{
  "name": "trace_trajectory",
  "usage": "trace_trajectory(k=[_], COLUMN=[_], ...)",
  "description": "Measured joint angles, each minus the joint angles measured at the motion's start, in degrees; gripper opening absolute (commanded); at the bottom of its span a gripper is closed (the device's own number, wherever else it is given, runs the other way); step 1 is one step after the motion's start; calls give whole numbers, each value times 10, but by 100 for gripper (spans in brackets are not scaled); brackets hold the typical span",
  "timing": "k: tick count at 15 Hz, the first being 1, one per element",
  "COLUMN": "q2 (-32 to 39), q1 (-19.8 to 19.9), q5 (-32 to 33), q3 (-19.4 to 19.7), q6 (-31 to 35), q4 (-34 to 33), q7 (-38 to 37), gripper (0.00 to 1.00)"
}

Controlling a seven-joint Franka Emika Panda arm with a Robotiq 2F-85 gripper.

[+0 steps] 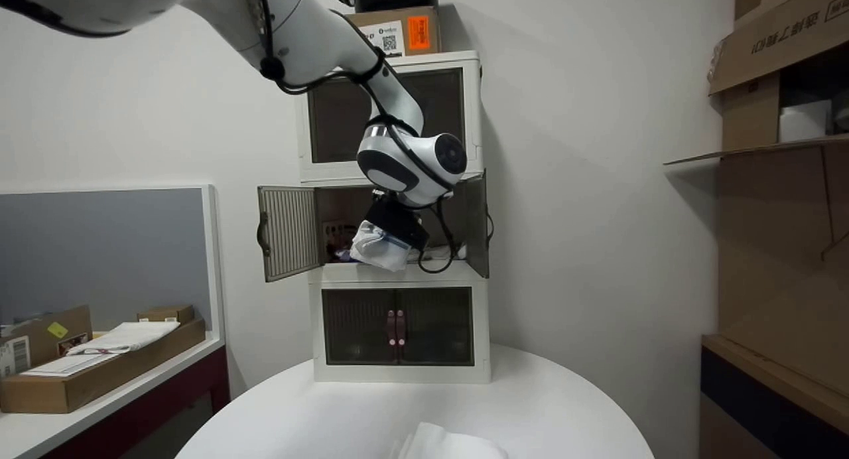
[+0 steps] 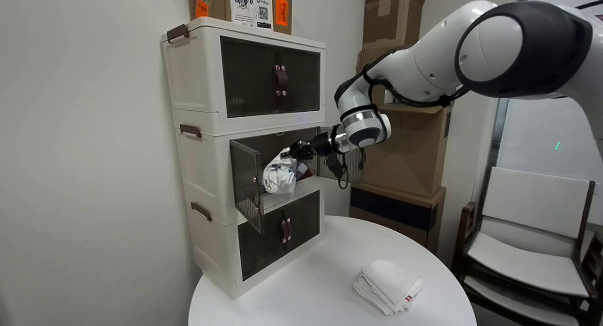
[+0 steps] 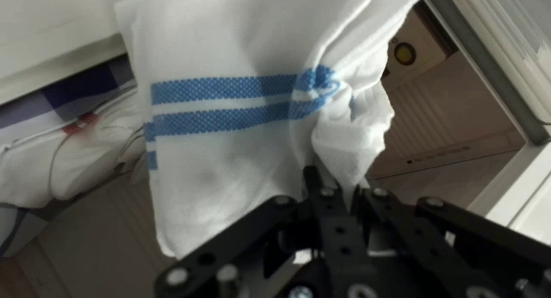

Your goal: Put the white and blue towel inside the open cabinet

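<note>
A gripper [image 3: 338, 184] clamps a bunched fold of the white and blue towel [image 3: 232, 149] at the mouth of the open cabinet [image 2: 202, 168], its fingers pressed together on the fabric. In both exterior views the towel hangs below the gripper, its loose length reaching down to about the level of the sill [image 1: 338, 274]; a door [image 2: 245, 175] stands swung out near it. Inside, beyond the gripper, lies a heap of white cloth [image 3: 99, 156]. The coming move appears to turn on that droop: the cabinet's inside lies ahead of the gripper, so a forward reach seems called for, probably with some lift to keep the hanging end from catching. Whether that end is past the sill is hard to tell.
</note>
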State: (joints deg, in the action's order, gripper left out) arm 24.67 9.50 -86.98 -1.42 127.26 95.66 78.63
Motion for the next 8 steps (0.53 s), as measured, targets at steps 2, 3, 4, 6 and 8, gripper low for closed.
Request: trace_trajectory(k=[2,3,4,6,8], q2=[19,28,36,54,73], q1=[-1,-1,-4,-10,-19], q5=[-7,-9,-11,-14,-15], q3=[0,0,0,0,0], q6=[0,0,1,2,3], q4=[-15,-22,-30,-47,-66], q7=[4,4,4,4,4], gripper=[2,2,2,2,2])
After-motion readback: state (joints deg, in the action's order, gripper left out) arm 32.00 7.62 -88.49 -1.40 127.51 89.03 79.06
